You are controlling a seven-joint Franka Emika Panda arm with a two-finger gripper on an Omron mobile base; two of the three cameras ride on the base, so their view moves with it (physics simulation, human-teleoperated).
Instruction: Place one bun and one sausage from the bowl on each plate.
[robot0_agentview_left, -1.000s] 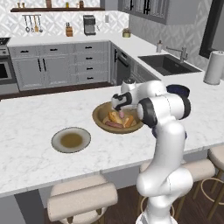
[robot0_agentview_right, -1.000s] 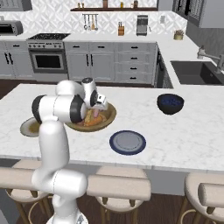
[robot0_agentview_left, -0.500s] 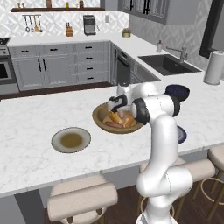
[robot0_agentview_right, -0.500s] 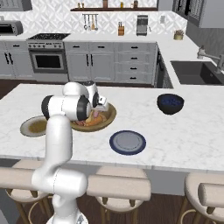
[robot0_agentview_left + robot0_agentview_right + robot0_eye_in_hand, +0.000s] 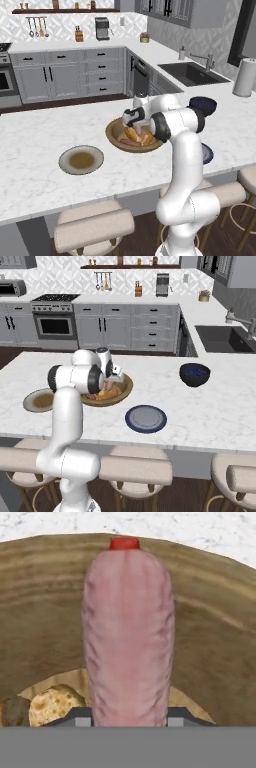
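The wooden bowl [image 5: 115,136] [image 5: 125,387] stands mid-counter with buns [image 5: 145,139] [image 5: 50,705] and sausages in it. My gripper [image 5: 132,129] [image 5: 108,384] [image 5: 128,718] reaches down into the bowl and is shut on a pink sausage [image 5: 128,632] [image 5: 131,131], which stands between the fingertips [image 5: 82,718] over the bowl's inner wall [image 5: 210,637]. The beige plate [image 5: 81,160] [image 5: 39,400] lies bare to the left of the bowl. The blue-grey plate [image 5: 145,419] [image 5: 206,154] lies bare to the bowl's front right, partly behind my arm in the left base view.
A small dark blue bowl [image 5: 202,105] [image 5: 194,374] sits on the counter to the right. A sink [image 5: 192,73] and a paper towel roll [image 5: 244,76] lie beyond it. Stools [image 5: 135,468] line the counter's near edge.
The hand has shifted slightly left and lower into the bowl, and the forearm has swung in over it. Plates and bowls have not moved.
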